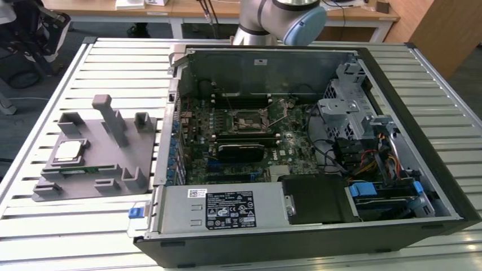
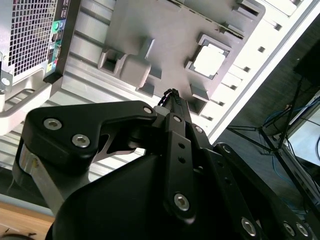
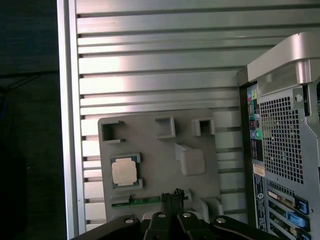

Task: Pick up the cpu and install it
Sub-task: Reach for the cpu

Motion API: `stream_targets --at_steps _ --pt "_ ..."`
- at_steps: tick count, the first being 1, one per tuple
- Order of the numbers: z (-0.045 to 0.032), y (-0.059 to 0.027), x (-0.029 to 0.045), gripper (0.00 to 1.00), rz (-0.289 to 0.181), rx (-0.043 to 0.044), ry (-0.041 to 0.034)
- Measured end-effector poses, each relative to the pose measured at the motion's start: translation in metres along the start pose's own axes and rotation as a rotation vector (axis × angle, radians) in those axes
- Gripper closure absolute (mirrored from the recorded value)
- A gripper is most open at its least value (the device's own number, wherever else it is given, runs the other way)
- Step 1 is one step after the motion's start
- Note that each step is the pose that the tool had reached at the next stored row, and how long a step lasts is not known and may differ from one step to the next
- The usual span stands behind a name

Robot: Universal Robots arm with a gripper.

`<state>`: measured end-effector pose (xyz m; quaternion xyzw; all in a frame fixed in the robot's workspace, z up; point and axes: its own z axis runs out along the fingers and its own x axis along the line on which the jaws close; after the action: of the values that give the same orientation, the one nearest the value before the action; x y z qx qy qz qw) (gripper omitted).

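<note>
The cpu (image 1: pixel 69 150) lies flat, silver top up, in a recess of the grey holder block (image 1: pixel 105 152) on the slatted table, at the exterior view's left of the open computer case. Both wrist views show it too: cpu (image 2: pixel 209 61), cpu (image 3: pixel 124 171). My gripper (image 2: pixel 170 95) hangs well above the holder block, its dark fingers pressed together at the tips with nothing between them; in the first wrist view the gripper (image 3: pixel 174 196) sits over the block's edge, beside the cpu. The dark motherboard socket (image 1: pixel 251 119) sits inside the case with its metal frame raised.
A green memory stick (image 1: pixel 83 169) lies in the holder block next to the cpu. Upright grey posts (image 1: pixel 113 121) rise from the block. The case wall (image 1: pixel 171 113) stands between block and motherboard. The arm's base (image 1: pixel 279 20) is behind the case. Cables and drive bays (image 1: pixel 376 158) fill the case's right side.
</note>
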<state>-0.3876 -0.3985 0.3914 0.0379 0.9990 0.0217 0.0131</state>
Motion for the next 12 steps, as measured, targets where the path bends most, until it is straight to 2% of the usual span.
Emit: stream_targets --at_steps 12 --pt "-0.0003 -0.0008 0.0107 0.89 0.0 0.0001 0.0001"
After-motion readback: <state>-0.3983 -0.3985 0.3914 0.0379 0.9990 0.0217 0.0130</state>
